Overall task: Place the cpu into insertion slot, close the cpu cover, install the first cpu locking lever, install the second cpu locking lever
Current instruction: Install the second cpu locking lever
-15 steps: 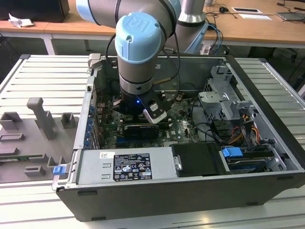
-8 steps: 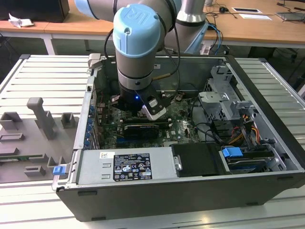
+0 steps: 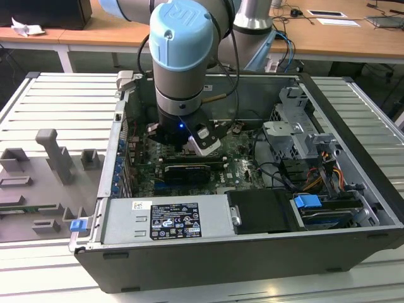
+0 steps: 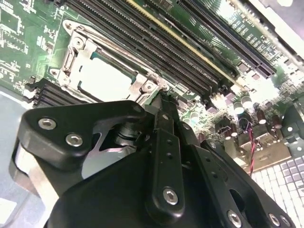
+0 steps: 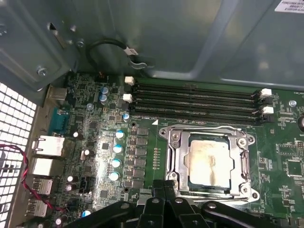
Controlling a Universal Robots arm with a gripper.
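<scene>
The cpu (image 5: pixel 209 162) lies flat in the insertion slot (image 5: pixel 190 187), its silvery top smudged; it also shows in the second wrist view (image 4: pixel 105 78). The cpu cover (image 5: pixel 172 154) lies down around it as a metal frame (image 4: pixel 76 52), and the chip shows through its window. My gripper (image 5: pixel 164 187) is shut, its black fingertips (image 4: pixel 161 102) together at the edge of the frame, right by one corner of the socket. Whether they touch a lever I cannot tell. In the exterior view the gripper (image 3: pixel 183 136) reaches down into the open computer case.
Long black memory slots (image 5: pixel 194 99) run beside the socket. The grey case wall (image 5: pixel 166 38) rises behind them. A black graphics card (image 3: pixel 186 172), a power supply (image 3: pixel 170 219) and a drive cage (image 3: pixel 297 136) fill the case. Grey fixtures (image 3: pixel 57 158) stand on the exterior view's left.
</scene>
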